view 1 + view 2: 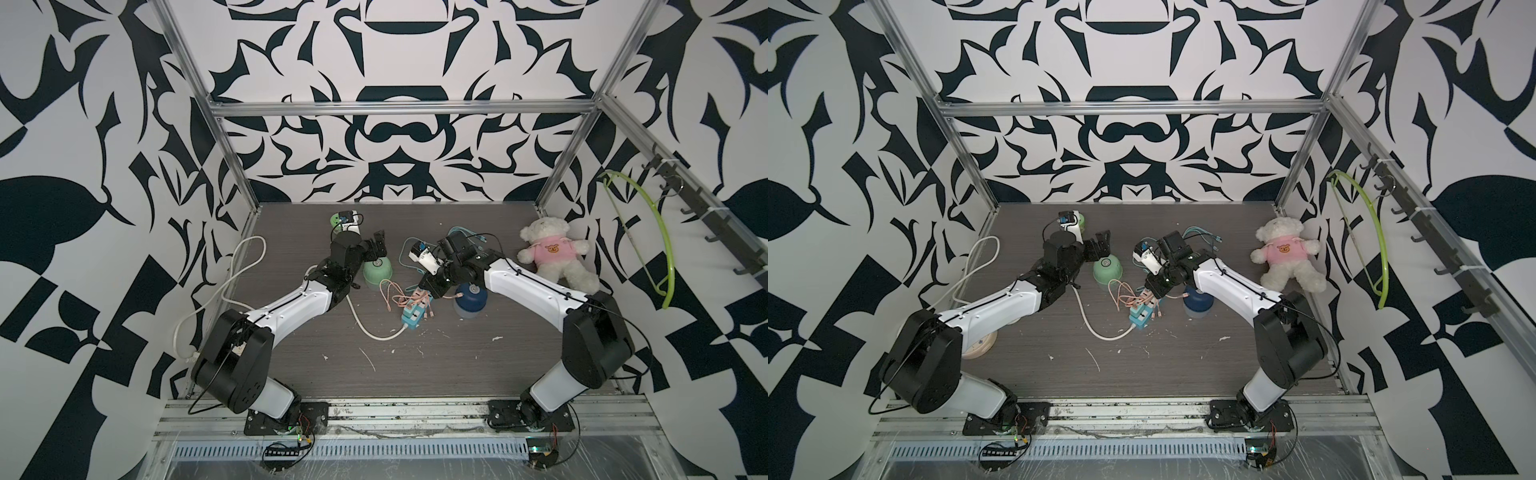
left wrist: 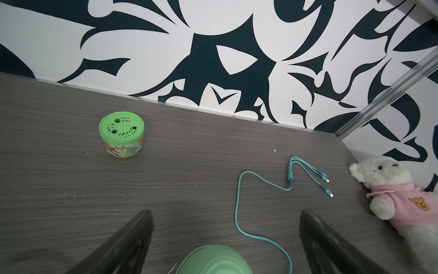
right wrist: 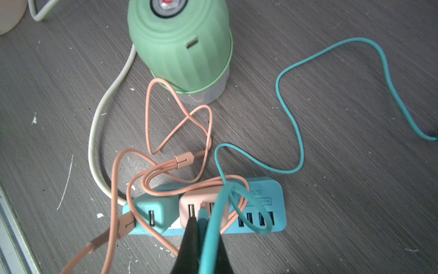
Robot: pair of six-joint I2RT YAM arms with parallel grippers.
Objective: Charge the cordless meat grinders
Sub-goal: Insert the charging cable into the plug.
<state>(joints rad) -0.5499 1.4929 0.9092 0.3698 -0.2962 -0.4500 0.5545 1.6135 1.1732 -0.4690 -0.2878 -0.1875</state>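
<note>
The mint green grinder (image 1: pixel 378 272) (image 1: pixel 1108 270) (image 3: pixel 180 47) stands upright at mid-table, silver button on top. My left gripper (image 1: pixel 376 247) (image 2: pixel 226 213) hovers open just behind and above it, and the dome (image 2: pixel 213 261) shows low between the fingers, untouched. The dark blue grinder (image 1: pixel 469 301) (image 1: pixel 1198 303) stands under my right forearm. My right gripper (image 3: pixel 201 223) (image 1: pixel 424 291) is shut on the teal cable's plug (image 3: pixel 202 215), whose tip meets the pink adapter (image 3: pixel 203 201) on the blue power strip (image 3: pixel 260 197) (image 1: pixel 413 318).
An orange cable (image 3: pixel 177 123) lies tangled between strip and mint grinder, and the teal cable (image 3: pixel 294 123) (image 2: pixel 239 189) loops toward the back. A white cord (image 1: pixel 249 257) runs left. A green jar (image 2: pixel 121 132) sits at the back, a teddy bear (image 1: pixel 552 253) at the right wall.
</note>
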